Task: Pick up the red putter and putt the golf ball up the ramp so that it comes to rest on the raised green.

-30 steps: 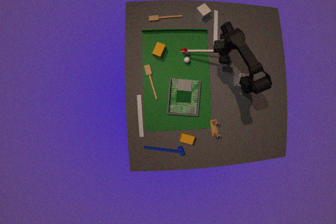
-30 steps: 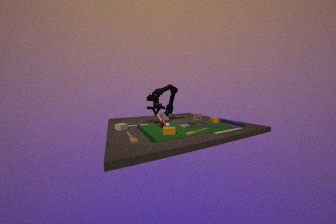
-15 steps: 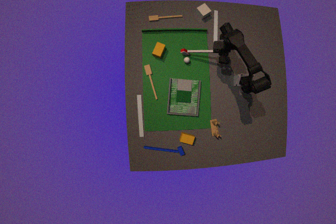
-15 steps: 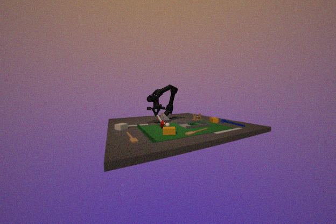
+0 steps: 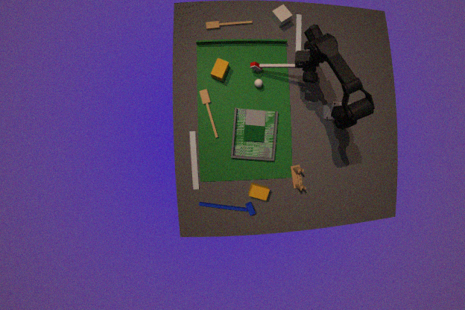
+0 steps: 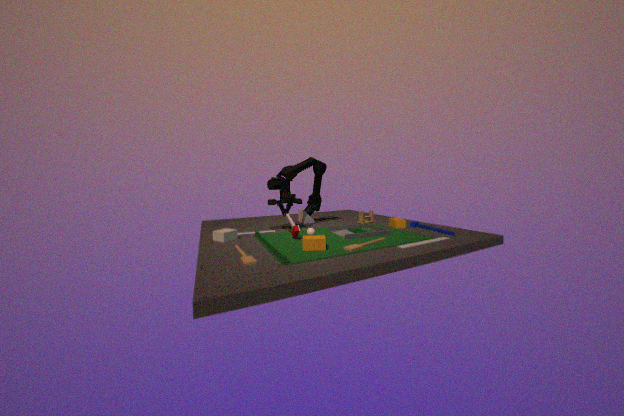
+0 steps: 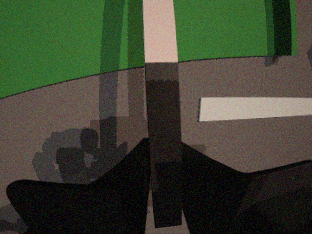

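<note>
My gripper (image 5: 300, 64) (image 6: 285, 211) (image 7: 158, 143) is shut on the red putter's pale shaft (image 5: 276, 65) (image 7: 159, 15) at the right edge of the green mat (image 5: 225, 156) (image 6: 287, 248) (image 7: 54, 21). The putter's red head (image 5: 255, 65) (image 6: 295, 232) hangs over the mat, just behind the white golf ball (image 5: 258, 83) (image 6: 310, 231). The ramp with the raised green (image 5: 254, 133) (image 6: 360, 234) stands further along the mat, past the ball. The ball and the putter head are out of the wrist view.
Two orange blocks (image 5: 219, 68) (image 5: 258, 191), two tan putters (image 5: 209, 110) (image 5: 226, 24), a blue putter (image 5: 226, 206), a grey cube (image 5: 282, 13), white bars (image 5: 194, 159) (image 5: 298, 32) (image 7: 256, 108) and a small wooden figure (image 5: 298, 177) lie around the grey board (image 5: 356, 186).
</note>
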`<state>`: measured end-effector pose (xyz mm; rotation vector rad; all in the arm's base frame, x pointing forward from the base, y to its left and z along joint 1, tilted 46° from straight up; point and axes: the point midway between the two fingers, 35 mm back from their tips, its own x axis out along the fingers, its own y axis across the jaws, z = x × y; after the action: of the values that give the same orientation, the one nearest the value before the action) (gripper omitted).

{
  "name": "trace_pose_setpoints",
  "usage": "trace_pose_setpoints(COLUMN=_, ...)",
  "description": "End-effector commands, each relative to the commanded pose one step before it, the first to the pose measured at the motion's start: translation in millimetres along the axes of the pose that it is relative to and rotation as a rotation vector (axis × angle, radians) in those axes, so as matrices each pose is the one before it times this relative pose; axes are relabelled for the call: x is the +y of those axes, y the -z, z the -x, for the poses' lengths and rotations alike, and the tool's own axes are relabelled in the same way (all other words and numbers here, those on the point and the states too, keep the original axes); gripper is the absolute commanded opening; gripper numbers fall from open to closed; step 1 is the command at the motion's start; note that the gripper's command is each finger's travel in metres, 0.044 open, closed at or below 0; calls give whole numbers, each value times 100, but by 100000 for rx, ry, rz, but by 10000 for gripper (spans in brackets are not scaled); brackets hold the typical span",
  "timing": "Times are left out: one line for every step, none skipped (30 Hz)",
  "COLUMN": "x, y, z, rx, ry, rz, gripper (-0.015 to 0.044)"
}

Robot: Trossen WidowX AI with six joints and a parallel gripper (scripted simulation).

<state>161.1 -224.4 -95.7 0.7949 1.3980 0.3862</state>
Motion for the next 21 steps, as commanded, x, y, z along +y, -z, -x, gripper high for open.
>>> trace_pose_setpoints(x=33, y=-19, z=17, rx=-44, ry=63, rz=41, gripper=0)
trace_pose_setpoints(x=0, y=0, z=0, rx=0, ry=0, rz=0, gripper=0)
trace_pose_setpoints(x=222, y=-42, z=31, rx=-2, ry=-5, rz=-9, gripper=0)
trace_pose_setpoints(x=666, y=-117, z=85, rx=-4, ry=-19, rz=-24, gripper=0)
trace_pose_setpoints(x=1113, y=-167, z=117, rx=-5, ry=-48, rz=-36, gripper=0)
trace_pose_setpoints(x=1405, y=-158, z=105, rx=-1, ry=-89, rz=-38, gripper=0)
trace_pose_setpoints(x=1410, y=-99, z=59, rx=6, ry=-122, rz=-30, gripper=0)
trace_pose_setpoints(x=1403, y=-39, z=13, rx=14, ry=-154, rz=-23, gripper=0)
trace_pose_setpoints(x=1393, y=22, z=-32, rx=23, ry=-186, rz=-16, gripper=0)
trace_pose_setpoints(x=1378, y=82, z=-76, rx=34, ry=-217, rz=-9, gripper=0)
trace_pose_setpoints(x=1358, y=142, z=-118, rx=46, ry=-249, rz=-3, gripper=0)
trace_pose_setpoints(x=1329, y=201, z=-158, rx=58, ry=-278, rz=3, gripper=0)
trace_pose_setpoints(x=1034, y=200, z=-154, rx=56, ry=-242, rz=6, gripper=0)
trace_pose_setpoints(x=612, y=138, z=-104, rx=38, ry=-155, rz=5, gripper=0)
trace_pose_setpoints(x=202, y=49, z=-37, rx=13, ry=-53, rz=2, gripper=0)
trace_pose_setpoints(x=0, y=0, z=0, rx=0, ry=0, rz=0, gripper=0)
trace_pose_setpoints(x=0, y=0, z=0, rx=0, ry=0, rz=0, gripper=0)
trace_pose_setpoints(x=-6, y=-8, z=80, rx=0, ry=9, rz=-3, gripper=0)
trace_pose_setpoints(x=-11, y=-15, z=149, rx=-1, ry=16, rz=-5, gripper=0)
trace_pose_setpoints(x=-15, y=-20, z=222, rx=0, ry=22, rz=-7, gripper=0)
trace_pose_setpoints(x=-18, y=-25, z=299, rx=0, ry=28, rz=-9, gripper=0)
